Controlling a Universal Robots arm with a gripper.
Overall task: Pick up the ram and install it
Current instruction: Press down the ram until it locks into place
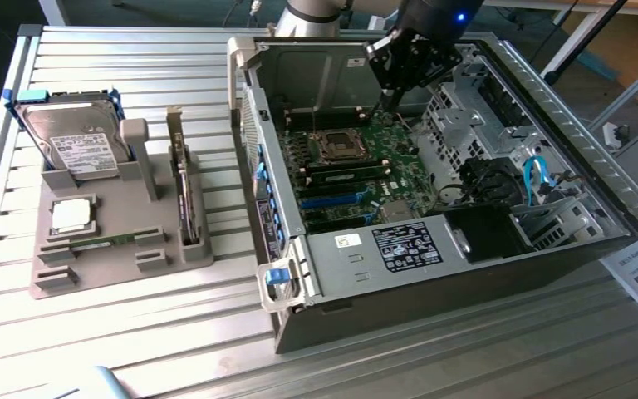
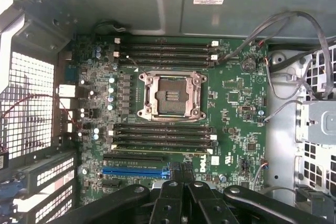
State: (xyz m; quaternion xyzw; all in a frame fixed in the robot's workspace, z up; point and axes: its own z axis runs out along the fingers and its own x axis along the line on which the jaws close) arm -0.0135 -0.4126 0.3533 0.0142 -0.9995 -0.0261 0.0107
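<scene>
Shut fingers (image 2: 184,190) above one motherboard (image 2: 231,124), one ram (image 1: 105,241) on holder (image 1: 97,270)

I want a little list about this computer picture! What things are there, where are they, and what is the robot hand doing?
gripper: shut, hanging inside the open grey computer case above the green motherboard
processor socket: silver frame, empty
memory slots: black rows either side of the socket
ram: thin green stick lying in the grey holder tray, on the exterior view's left
hard drive: big silver box with white label, standing in the tray
processor chip: square, silver, in the tray
</scene>
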